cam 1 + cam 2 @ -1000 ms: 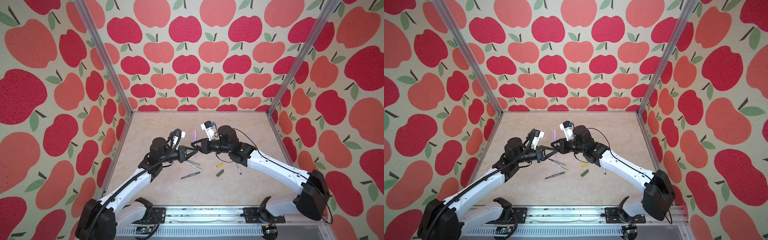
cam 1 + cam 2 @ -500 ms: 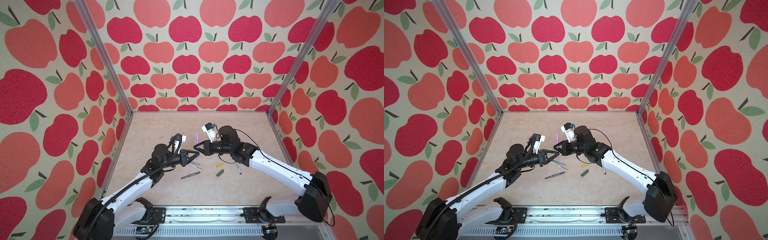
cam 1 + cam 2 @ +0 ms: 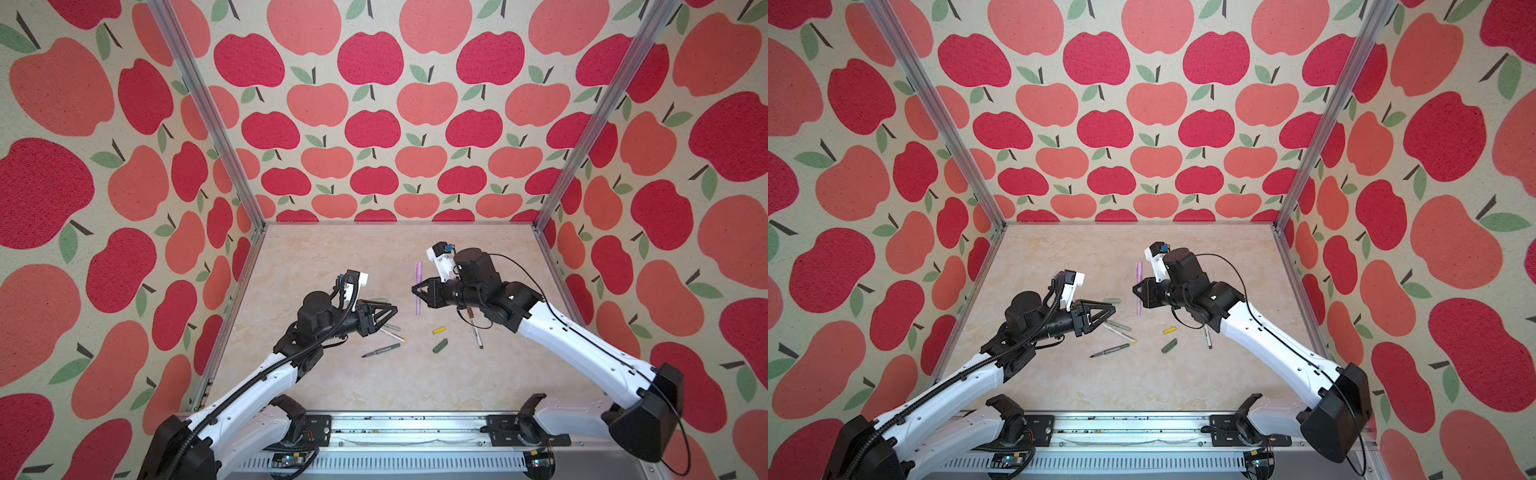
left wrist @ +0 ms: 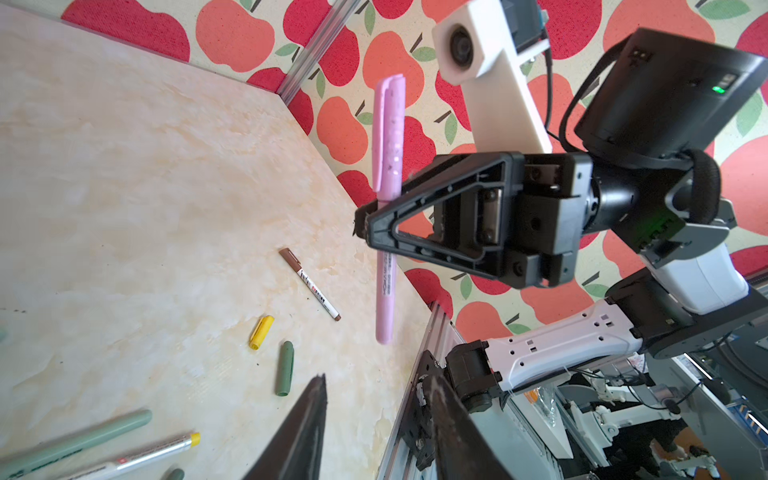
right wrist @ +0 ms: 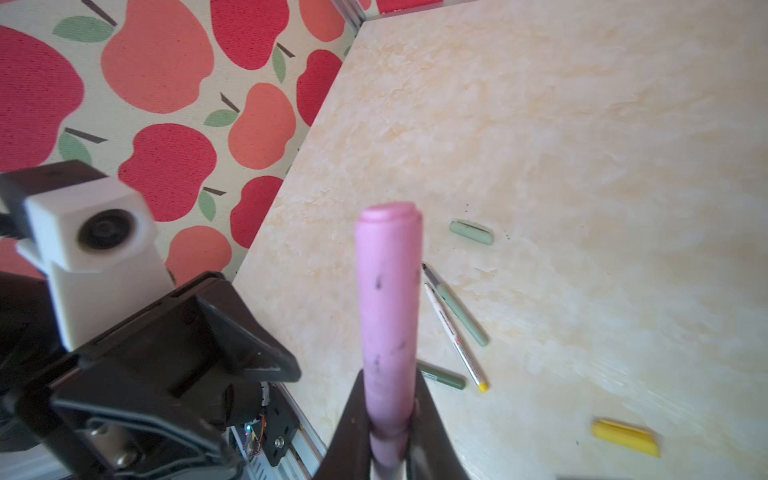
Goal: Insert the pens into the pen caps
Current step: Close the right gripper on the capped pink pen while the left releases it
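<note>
In both top views, grips the pink pen [image 3: 418, 274], cap on, in the closed right end effector [image 3: 414, 289] over the middle of the table [image 3: 353, 257]; holds the left end effector [image 3: 392, 309] open and empty, toward the left edge from it. From the left wrist, shows yellow cap [image 4: 261, 331] beside dark green cap [image 4: 285, 368], loose on the table. From the right wrist, pinches the pen's barrel.

Blurry yellow pen cap [image 5: 625, 437]

A beige marbled tabletop [image 3: 374, 257] sits enclosed by apple-patterned walls [image 3: 374, 124] and silver corner posts [image 3: 209, 116].
</note>
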